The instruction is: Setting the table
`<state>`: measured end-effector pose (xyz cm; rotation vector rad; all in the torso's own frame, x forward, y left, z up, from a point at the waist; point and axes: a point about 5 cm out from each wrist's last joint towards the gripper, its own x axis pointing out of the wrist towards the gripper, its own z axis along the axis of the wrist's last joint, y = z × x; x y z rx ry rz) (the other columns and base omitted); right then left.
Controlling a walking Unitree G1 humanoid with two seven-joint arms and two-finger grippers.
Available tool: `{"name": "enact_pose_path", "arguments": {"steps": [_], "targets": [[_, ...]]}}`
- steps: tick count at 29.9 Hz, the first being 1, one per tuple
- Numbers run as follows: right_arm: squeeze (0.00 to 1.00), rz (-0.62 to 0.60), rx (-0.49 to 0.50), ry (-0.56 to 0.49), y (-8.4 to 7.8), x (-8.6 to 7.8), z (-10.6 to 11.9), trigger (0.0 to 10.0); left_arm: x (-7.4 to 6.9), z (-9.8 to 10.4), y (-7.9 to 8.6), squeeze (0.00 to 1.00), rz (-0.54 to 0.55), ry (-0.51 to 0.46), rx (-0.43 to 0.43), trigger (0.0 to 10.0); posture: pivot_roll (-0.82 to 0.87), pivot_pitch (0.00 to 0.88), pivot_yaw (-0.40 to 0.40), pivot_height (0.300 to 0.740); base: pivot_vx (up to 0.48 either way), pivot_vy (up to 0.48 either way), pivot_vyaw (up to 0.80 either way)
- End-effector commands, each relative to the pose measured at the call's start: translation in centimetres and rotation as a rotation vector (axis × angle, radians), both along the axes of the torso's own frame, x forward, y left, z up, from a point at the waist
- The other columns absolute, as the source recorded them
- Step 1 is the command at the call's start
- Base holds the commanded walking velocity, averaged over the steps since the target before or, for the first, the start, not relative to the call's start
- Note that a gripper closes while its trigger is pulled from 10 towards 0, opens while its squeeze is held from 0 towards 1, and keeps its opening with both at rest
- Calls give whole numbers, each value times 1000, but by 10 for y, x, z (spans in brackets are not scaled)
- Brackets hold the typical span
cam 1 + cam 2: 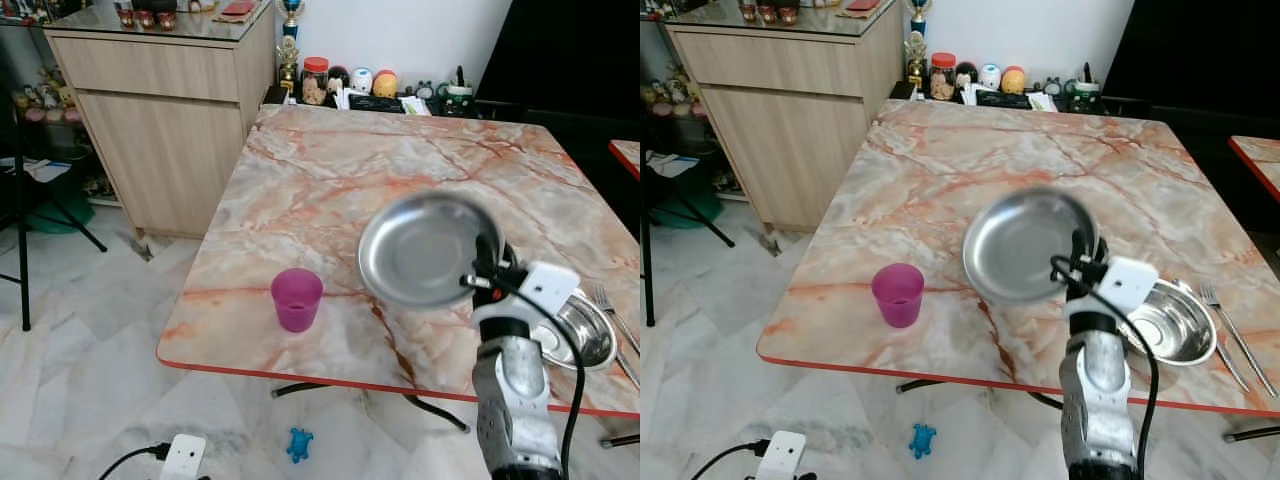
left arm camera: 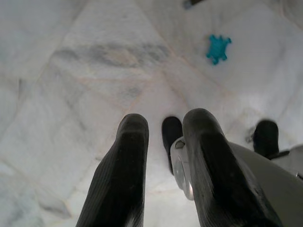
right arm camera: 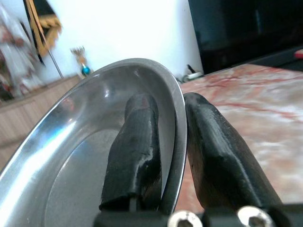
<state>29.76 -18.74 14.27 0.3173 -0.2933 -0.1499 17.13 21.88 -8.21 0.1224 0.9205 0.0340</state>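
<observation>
My right gripper (image 1: 487,250) is shut on the rim of a round steel plate (image 1: 420,248). It holds the plate tilted in the air above the near right part of the marble table (image 1: 400,150). In the right wrist view one finger lies inside the plate (image 3: 71,156) and the other outside its rim. A purple cup (image 1: 297,299) stands upright near the table's front left edge. A steel bowl (image 1: 1170,325) rests at the front right, with a fork (image 1: 1225,315) beside it. My left gripper (image 2: 163,125) hangs open over the floor, holding nothing.
A wooden cabinet (image 1: 170,110) stands left of the table. Jars and small ornaments (image 1: 360,85) line the table-level ledge behind the table's far edge. On the marble floor lies a blue toy turtle (image 1: 299,444). A black stand (image 1: 20,200) is far left.
</observation>
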Motion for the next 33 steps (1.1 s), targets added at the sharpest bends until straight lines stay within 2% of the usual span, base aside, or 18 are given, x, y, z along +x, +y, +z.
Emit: {"name": "enact_pose_path", "arguments": {"steps": [1, 2, 3, 6, 8, 9, 11, 15, 17, 27, 30, 33], "targets": [[0, -25, 40, -85, -7, -1, 17, 10000, -5, -1, 5, 0, 40, 6, -2, 10000, 97, 0, -67, 740, 0, 0, 0], [0, -31, 98, -101, -10, -1, 18, 10000, -7, -1, 7, 0, 43, 8, 2, 10000, 99, 0, -68, 740, 0, 0, 0], [0, -31, 98, -101, -10, -1, 18, 10000, -7, -1, 7, 0, 43, 8, 2, 10000, 99, 0, -68, 740, 0, 0, 0], [0, -39, 218, -126, -15, -1, 19, 10000, -9, -2, 8, 0, 42, 10, 4, 10000, 97, 0, -68, 740, 0, 0, 0], [0, -1, 392, -135, -15, -2, 16, 10000, -11, -3, 9, 0, 50, 13, 4, 10000, 98, 0, -69, 740, 0, 0, 0], [0, 12, 415, -131, -15, -3, 14, 10000, -12, -3, 9, 0, 52, 14, 3, 10000, 97, 0, -69, 740, 0, 0, 0], [0, 23, 415, -128, -13, -3, 13, 10000, -12, -3, 9, 0, 52, 14, 3, 10000, 97, 0, -69, 740, 0, 0, 0], [0, 134, 344, -62, 3, -5, 3, 10000, -9, -2, 8, 0, 49, -1, 0, 10000, 93, 0, -67, 740, 0, 0, 0], [0, 155, 343, -60, 5, -6, 3, 10000, -8, -2, 7, 0, 46, -5, -2, 10000, 92, 0, -66, 740, 0, 0, 0], [0, 215, 329, -65, 6, -2, 11, 10000, -1, 1, 5, 0, 50, -35, -1, 10000, 99, 0, -81, 740, 0, -74, 0], [0, 292, 246, -61, 11, -1, 17, 10000, 0, 2, 3, 0, 38, -39, -2, 10000, 98, 0, -80, 740, 0, -249, 0], [0, 317, 194, -73, 5, -1, 24, 10000, 0, 2, 3, 0, 36, -40, -3, 10000, 93, 0, -78, 740, 0, -251, 0]]}}
